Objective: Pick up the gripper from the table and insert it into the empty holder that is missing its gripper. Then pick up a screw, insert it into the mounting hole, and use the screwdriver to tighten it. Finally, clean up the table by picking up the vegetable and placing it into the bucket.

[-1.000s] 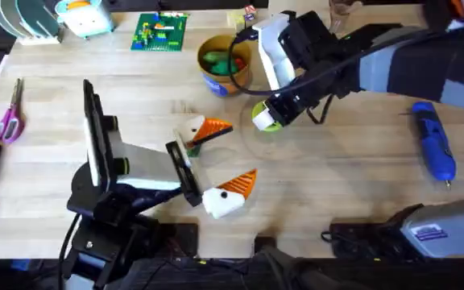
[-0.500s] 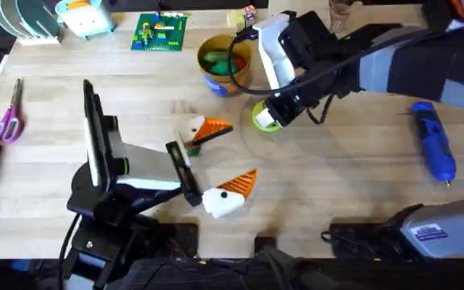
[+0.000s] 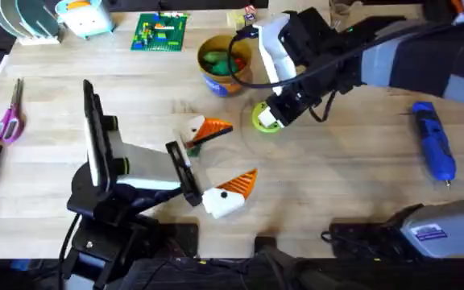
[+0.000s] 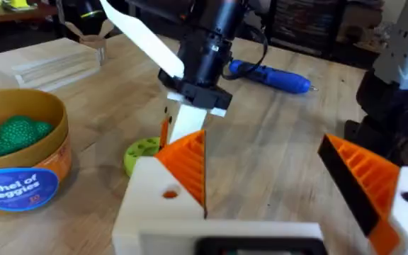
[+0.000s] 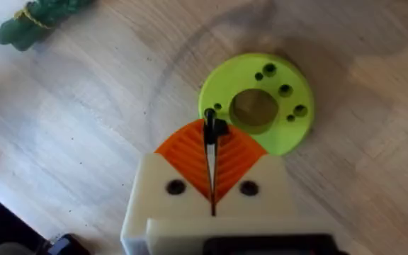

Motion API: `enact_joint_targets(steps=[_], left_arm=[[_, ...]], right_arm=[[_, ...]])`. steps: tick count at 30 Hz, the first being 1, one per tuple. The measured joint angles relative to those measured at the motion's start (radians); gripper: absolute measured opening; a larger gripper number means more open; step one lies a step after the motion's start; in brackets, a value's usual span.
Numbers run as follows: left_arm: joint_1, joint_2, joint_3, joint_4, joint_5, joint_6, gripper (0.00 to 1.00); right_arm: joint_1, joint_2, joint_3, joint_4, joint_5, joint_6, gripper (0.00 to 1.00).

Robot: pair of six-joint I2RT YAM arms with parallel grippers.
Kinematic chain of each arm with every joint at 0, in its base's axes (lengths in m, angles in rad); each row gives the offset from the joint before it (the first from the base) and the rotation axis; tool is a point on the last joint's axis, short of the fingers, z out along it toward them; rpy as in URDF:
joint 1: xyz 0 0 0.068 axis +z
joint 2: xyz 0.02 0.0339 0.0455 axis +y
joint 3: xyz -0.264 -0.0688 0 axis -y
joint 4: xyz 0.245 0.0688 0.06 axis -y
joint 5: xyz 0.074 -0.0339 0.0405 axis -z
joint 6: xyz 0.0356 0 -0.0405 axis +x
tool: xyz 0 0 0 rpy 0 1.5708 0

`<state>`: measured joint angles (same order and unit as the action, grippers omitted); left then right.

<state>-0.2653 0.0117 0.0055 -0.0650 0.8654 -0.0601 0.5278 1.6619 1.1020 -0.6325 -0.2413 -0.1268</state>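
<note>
I'm holding the right claw pressed together on a tiny black screw over the lime disc, upper centre; it's risking slipping free.

White right gripper with orange ribbed pads pressed together, pinching a small black screw at the tips, just over the rim of a lime-green round plastic disc with holes. Dark green leafy toy vegetable lies well apart on the pale wooden table.
</note>
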Motion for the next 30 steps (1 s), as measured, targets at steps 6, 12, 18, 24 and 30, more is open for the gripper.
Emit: enact_joint_targets(steps=[6, 12, 18, 24, 30], left_arm=[[0.0, 0.0, 0.0, 0.0, 0.0, 0.0, 0.992], [0.0, 0.0, 0.0, 0.0, 0.0, 0.0, 0.993], [0.0, 0.0, 0.0, 0.0, 0.0, 0.0, 0.993], [0.0, 0.0, 0.0, 0.0, 0.0, 0.0, 0.992], [0.0, 0.0, 0.0, 0.0, 0.0, 0.0, 0.992]], right_arm=[[0.0, 0.0, 0.19, -0.194, 0.0, 0.0, 0.007], [0.017, 0.0, 0.411, -0.408, 0.02, -0.028, 0.007], [0.142, 0.0, 0.579, -0.546, 0.121, -0.072, 0.007], [0.251, 0.0, 0.693, -0.671, 0.178, -0.06, 0.006], [0.314, 0.063, 0.869, -0.817, 0.199, -0.034, 0.006]])
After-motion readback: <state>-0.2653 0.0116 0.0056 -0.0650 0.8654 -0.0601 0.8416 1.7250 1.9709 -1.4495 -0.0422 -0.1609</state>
